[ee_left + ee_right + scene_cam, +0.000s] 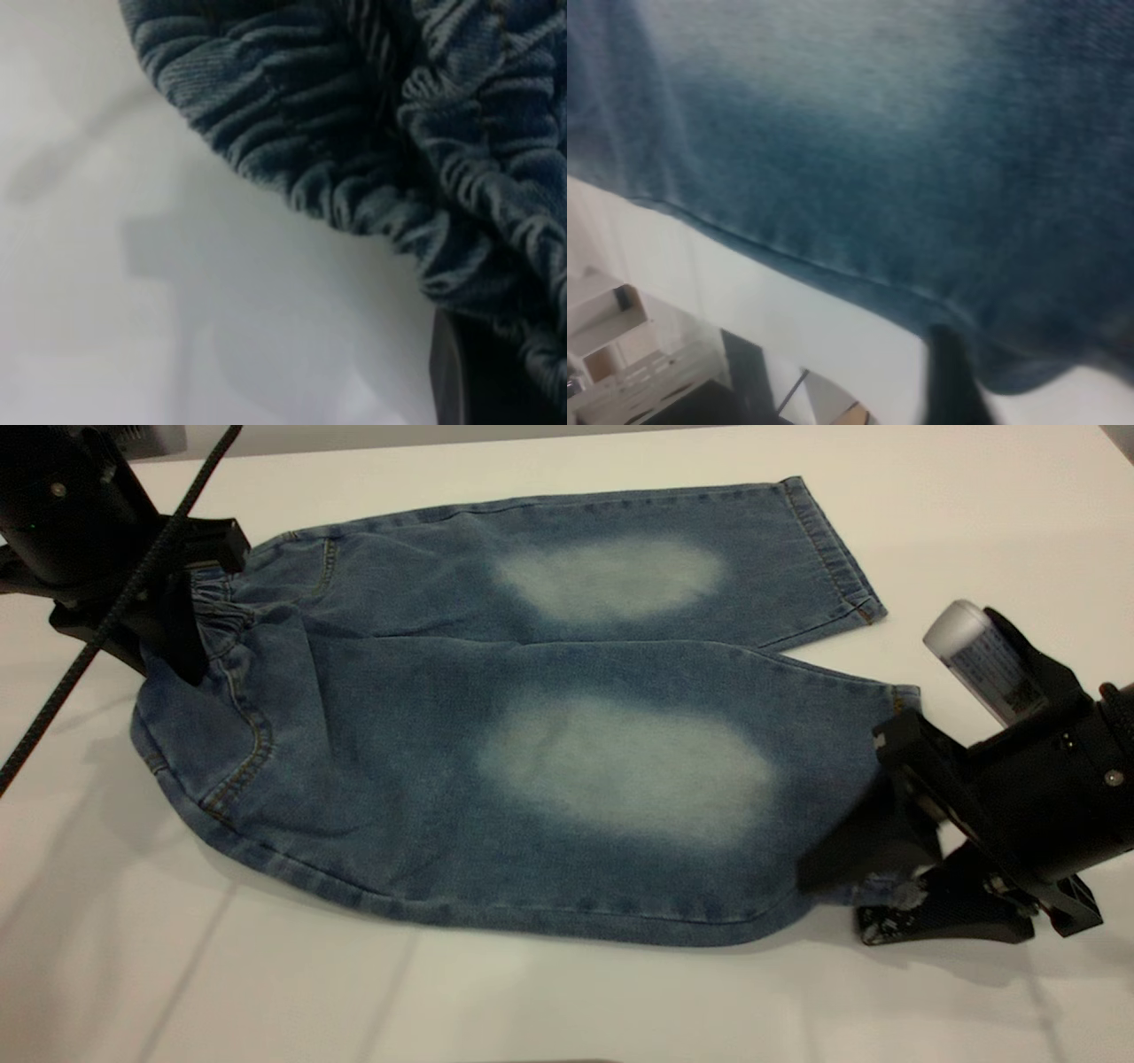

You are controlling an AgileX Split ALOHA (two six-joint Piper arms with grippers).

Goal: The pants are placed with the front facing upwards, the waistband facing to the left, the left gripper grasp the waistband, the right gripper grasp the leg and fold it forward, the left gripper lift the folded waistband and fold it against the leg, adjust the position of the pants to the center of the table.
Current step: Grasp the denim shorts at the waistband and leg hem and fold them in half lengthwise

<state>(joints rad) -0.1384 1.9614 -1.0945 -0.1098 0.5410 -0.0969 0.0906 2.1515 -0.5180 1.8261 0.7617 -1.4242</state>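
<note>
Blue denim pants lie front up on the white table, waistband to the left and both legs pointing right. My left gripper is at the far left, shut on the gathered elastic waistband; one dark finger shows under the bunched cloth. At the right, my right gripper is closing on the hem end of the near leg, which is slightly raised off the table there. A single dark finger shows under that leg's edge. The far leg lies flat.
A black cable runs across the left arm. A white cylinder sits on the right arm's wrist. In the right wrist view, the table's edge shows, with white shelving beyond it.
</note>
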